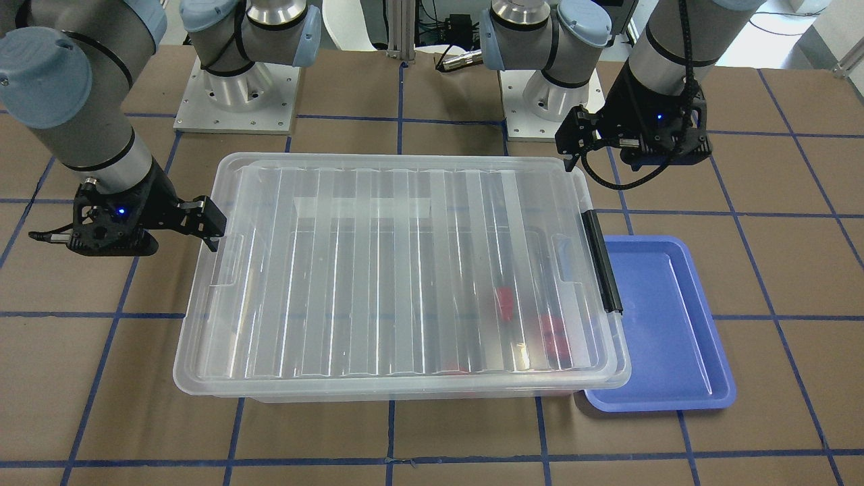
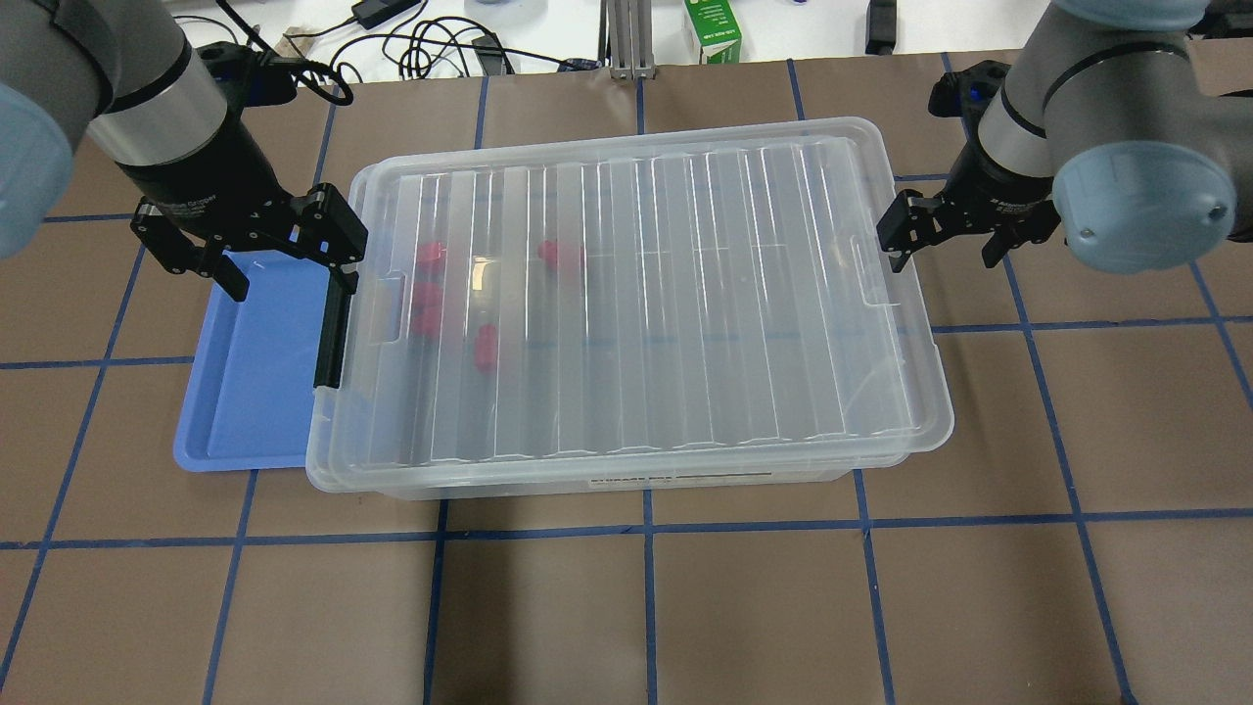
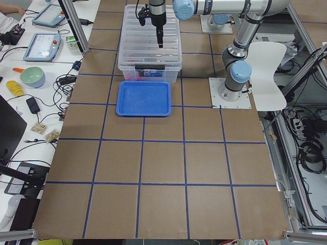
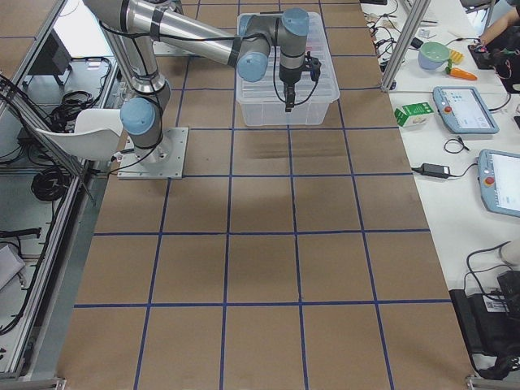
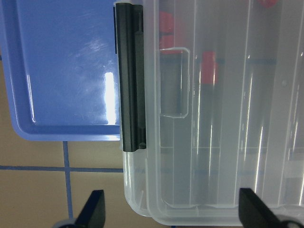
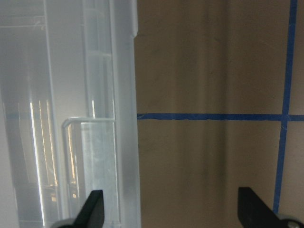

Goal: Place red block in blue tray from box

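Note:
The box [image 2: 636, 294] is a clear bin with its ribbed lid shut and a black latch bar [image 2: 333, 333] on the end toward the tray. Several red blocks [image 2: 429, 257] lie inside near that end, also seen blurred through the lid in the front view [image 1: 503, 300]. The blue tray [image 2: 255, 382] lies empty against the latch end. My left gripper [image 2: 289, 269] is open and empty above the latch end; its wrist view shows the latch [image 5: 130, 76] and tray [image 5: 66, 61]. My right gripper [image 2: 942, 250] is open and empty just off the box's other end.
Brown table with a blue tape grid [image 2: 646, 529]. Both arm bases [image 1: 236, 94] stand behind the box. Cables and a green carton [image 2: 713, 29] lie beyond the far table edge. Side benches hold tablets and bowls [image 3: 31, 76].

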`<action>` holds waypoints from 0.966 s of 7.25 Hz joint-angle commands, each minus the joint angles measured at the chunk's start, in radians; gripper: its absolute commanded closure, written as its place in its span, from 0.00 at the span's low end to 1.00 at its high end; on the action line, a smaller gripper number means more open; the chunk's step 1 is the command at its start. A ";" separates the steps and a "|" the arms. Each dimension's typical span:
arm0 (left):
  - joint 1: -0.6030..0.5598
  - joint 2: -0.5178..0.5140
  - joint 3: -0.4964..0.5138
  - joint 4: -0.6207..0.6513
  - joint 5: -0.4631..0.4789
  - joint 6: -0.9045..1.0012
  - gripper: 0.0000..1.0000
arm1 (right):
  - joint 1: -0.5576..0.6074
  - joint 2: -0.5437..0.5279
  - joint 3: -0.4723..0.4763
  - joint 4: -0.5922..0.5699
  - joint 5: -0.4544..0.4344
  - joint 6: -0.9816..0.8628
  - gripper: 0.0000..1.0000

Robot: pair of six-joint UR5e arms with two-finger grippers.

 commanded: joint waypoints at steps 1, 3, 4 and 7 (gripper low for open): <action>-0.001 0.000 0.001 0.002 0.000 0.000 0.00 | 0.005 0.023 0.006 -0.026 0.010 -0.001 0.00; 0.001 0.000 -0.001 0.000 0.000 0.000 0.00 | 0.003 0.057 -0.001 -0.078 -0.002 -0.001 0.00; 0.001 0.000 -0.001 0.000 0.000 0.000 0.00 | 0.002 0.057 -0.003 -0.092 -0.008 -0.002 0.00; 0.001 -0.008 -0.001 0.002 0.000 0.002 0.00 | -0.010 0.058 -0.002 -0.115 -0.063 -0.013 0.00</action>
